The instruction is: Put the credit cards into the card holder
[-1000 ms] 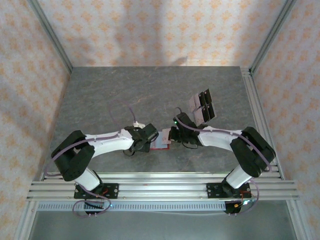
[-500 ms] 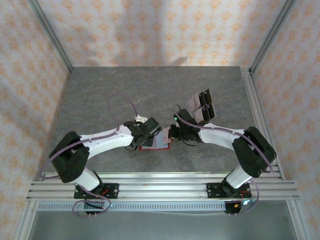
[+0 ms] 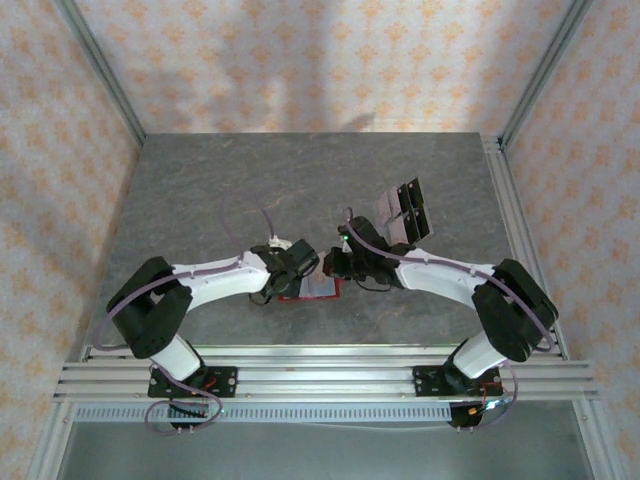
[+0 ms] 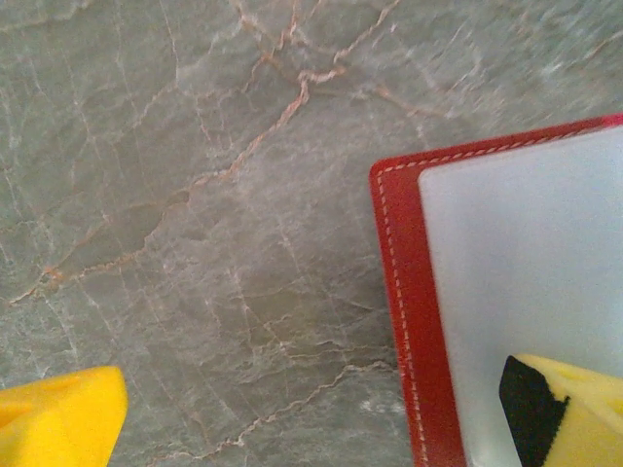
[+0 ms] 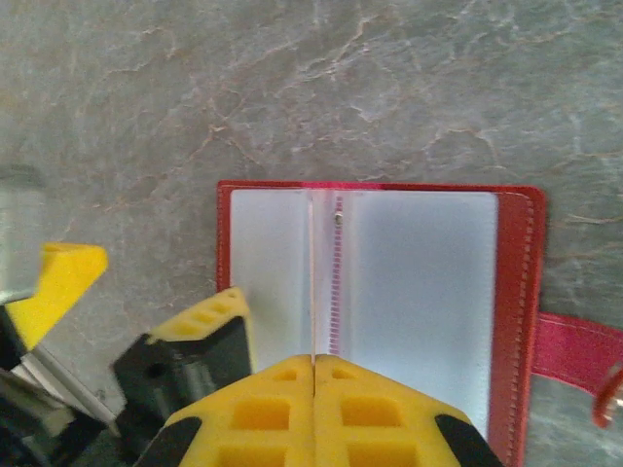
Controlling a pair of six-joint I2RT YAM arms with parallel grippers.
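Grey veined tabletop (image 3: 250, 190), floral walls (image 3: 300, 60) around.

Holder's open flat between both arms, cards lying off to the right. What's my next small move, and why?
Probably carry the shut right end effector left over the card holder, to turn the clear sleeve page it is pinching. The open left end effector has one finger over the lining to steady it.
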